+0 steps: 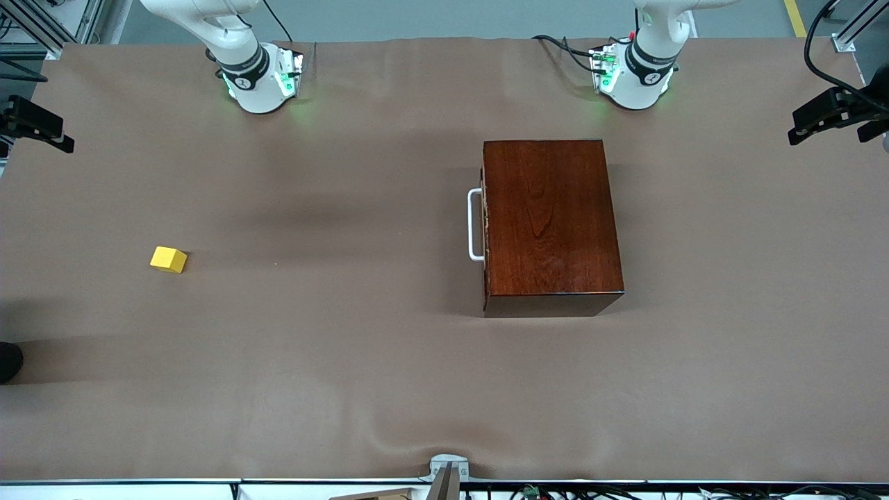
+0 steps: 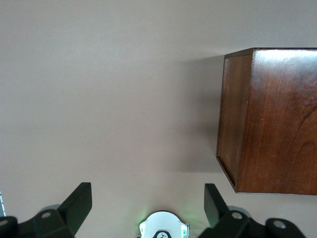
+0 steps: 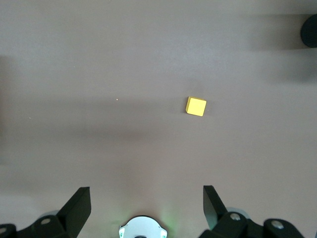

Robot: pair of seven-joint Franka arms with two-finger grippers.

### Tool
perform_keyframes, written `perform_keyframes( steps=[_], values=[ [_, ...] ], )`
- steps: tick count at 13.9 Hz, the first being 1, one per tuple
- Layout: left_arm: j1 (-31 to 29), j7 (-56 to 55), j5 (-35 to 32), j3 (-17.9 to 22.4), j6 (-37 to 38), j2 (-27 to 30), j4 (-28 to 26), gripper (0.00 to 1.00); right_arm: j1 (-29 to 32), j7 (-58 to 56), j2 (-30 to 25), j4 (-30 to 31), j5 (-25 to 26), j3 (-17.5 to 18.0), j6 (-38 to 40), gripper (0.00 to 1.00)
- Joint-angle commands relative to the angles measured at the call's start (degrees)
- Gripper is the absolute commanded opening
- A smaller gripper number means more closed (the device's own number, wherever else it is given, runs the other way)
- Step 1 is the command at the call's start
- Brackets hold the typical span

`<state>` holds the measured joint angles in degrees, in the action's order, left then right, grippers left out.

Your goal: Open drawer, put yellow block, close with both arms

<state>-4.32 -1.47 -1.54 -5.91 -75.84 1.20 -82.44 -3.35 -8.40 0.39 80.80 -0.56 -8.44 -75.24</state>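
Nothing done yet, by my reading: drawer point(image 1: 484, 223) shut flush in its wooden box point(image 1: 549, 222), white handle point(image 1: 474, 225) facing the right arm's end of the tabletop point(image 1: 347, 361); opening, loading and closing all remain. One yellow block point(image 1: 169, 259) lies loose toward the right arm's end, well apart from the one box. Two arms wait high: right gripper point(image 3: 147, 208) spread wide and empty above the block, left gripper point(image 2: 148, 204) wide and empty beside the box.

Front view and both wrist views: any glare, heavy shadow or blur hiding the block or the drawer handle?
Front view: even light, soft sheen on the wooden box, the handle and the yellow block crisp. Right wrist view: the block sharp, broad faint shadow bands across the cloth. Left wrist view: the box throws a dark shadow beside it; mild gloss on its top.
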Motion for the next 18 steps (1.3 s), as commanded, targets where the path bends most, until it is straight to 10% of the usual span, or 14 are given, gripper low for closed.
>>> perform_keyframes(
  steps=[1, 10, 18],
  values=[
    [-0.1, -0.4, -1.2, -0.3, 1.7, 0.4, 0.7, 1.00, 0.9, -0.2, -0.1, -0.2, -0.6, 0.4, 0.4, 1.00],
    [0.1, -0.9, -0.8, -0.7, 1.8, -0.1, 0.7, 1.00, 0.9, -0.2, -0.1, -0.2, -0.6, 0.4, 0.4, 1.00],
    [0.4, -13.8, -0.7, -9.5, 1.6, -3.0, 0.8, 1.00, 0.9, -0.2, -0.1, -0.2, -0.6, 0.4, 0.4, 1.00]
  ],
)
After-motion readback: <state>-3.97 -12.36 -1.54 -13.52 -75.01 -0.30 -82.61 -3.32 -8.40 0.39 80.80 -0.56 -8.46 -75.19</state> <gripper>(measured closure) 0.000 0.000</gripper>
